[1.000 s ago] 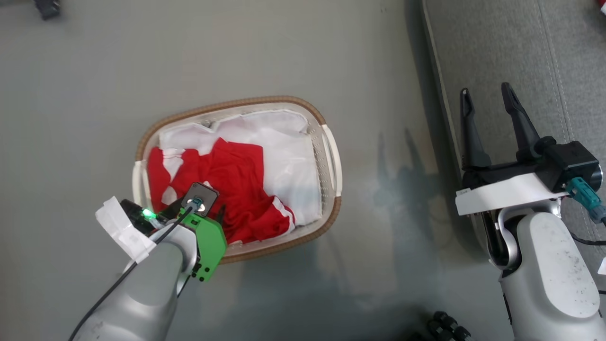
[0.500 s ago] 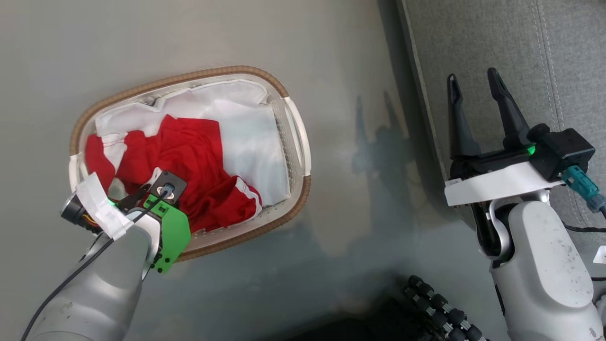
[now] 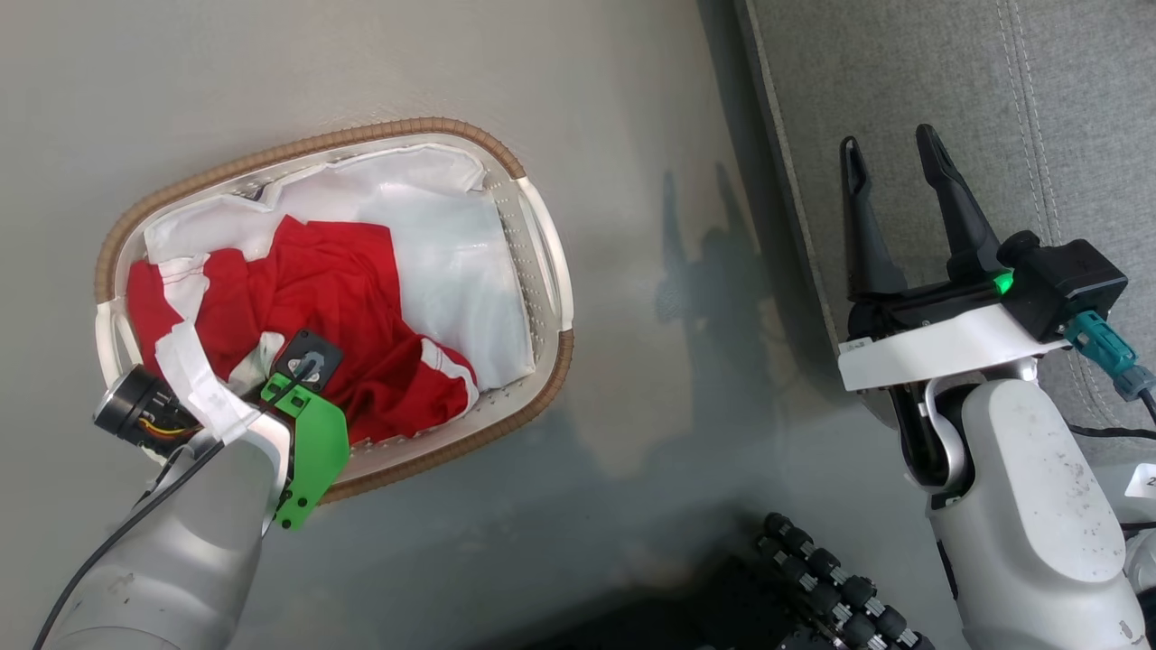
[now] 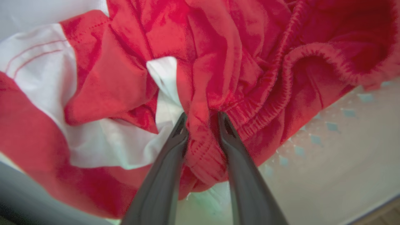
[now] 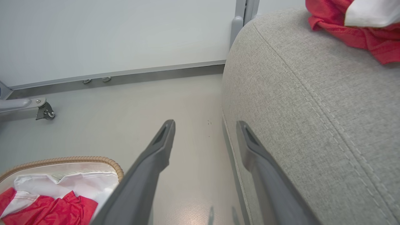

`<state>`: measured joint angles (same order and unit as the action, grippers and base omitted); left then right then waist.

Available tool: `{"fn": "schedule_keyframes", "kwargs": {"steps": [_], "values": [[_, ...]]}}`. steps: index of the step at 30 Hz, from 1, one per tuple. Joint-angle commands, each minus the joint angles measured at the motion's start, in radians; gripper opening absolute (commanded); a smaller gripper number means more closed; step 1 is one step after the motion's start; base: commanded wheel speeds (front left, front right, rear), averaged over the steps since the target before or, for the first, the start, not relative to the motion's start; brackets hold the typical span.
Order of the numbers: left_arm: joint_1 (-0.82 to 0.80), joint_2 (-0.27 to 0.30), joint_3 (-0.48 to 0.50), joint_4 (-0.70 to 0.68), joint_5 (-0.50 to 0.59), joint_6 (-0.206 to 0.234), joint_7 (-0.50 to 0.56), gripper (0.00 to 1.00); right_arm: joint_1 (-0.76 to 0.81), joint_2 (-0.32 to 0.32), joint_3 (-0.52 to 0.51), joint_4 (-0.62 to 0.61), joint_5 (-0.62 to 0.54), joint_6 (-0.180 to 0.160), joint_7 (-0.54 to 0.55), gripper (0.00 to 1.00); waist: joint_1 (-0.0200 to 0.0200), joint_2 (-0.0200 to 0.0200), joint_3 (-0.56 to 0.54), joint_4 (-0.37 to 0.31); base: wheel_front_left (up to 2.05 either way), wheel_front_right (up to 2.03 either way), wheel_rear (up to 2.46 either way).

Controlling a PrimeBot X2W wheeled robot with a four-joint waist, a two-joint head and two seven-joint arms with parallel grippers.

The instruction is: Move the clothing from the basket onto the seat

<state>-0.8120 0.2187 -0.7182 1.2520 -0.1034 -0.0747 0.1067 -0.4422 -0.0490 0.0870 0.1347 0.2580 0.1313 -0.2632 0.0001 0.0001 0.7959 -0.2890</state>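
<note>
The left pincer (image 4: 202, 117) had its two fingers pinched on a fold of the red clothing (image 3: 316, 289), which lay bunched in the basket (image 3: 545, 253) on the floor (image 3: 632, 135), over a white sheet (image 3: 452, 253). The right pincer (image 3: 890, 149) hung open and empty at the edge of the seat (image 3: 993, 72), where another red garment (image 5: 368, 37) lay.

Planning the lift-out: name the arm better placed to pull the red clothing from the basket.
Left. The left gripper is down in the basket, jaws pinching a fold of the red clothing. The right gripper hangs open by the seat, away from the basket.
</note>
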Motion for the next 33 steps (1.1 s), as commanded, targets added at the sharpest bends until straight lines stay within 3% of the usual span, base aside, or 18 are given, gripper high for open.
{"fn": "schedule_keyframes", "kwargs": {"steps": [1, 7, 15, 25, 33], "values": [[-0.015, 0.004, -0.003, 0.004, -0.004, -0.002, 0.008, 0.0, -0.011, -0.003, 0.002, 0.003, 0.007, -0.001, -0.002, 1.0, -0.0001, -0.0001, -0.001, -0.001, 0.0, 0.0, 0.0], [-0.007, -0.002, -0.005, 0.004, -0.022, -0.014, 0.014, 0.0, -0.009, -0.003, -0.003, 0.011, 0.009, -0.001, -0.002, 1.0, -0.0001, -0.0001, -0.011, 0.002, 0.0, 0.0, 0.0], [0.006, -0.043, 0.004, -0.05, -0.062, -0.031, -0.095, 0.0, 0.012, -0.003, -0.032, 0.033, -0.015, -0.001, -0.002, 1.0, -0.0001, -0.0001, -0.094, 0.032, 0.0, 0.0, 0.0], [0.026, -0.107, -0.016, -0.162, -0.114, -0.051, -0.233, 0.0, 0.084, -0.003, -0.092, 0.075, -0.078, -0.001, -0.002, 1.0, -0.0001, -0.0001, -0.307, 0.117, 0.0, 0.0, 0.0], [0.036, -0.135, -0.065, -0.311, -0.171, -0.056, -0.262, 0.0, 0.171, -0.004, -0.126, 0.116, -0.111, -0.001, -0.002, 1.0, -0.0001, -0.0001, -0.494, 0.181, 0.0, 0.0, 0.0]]}}
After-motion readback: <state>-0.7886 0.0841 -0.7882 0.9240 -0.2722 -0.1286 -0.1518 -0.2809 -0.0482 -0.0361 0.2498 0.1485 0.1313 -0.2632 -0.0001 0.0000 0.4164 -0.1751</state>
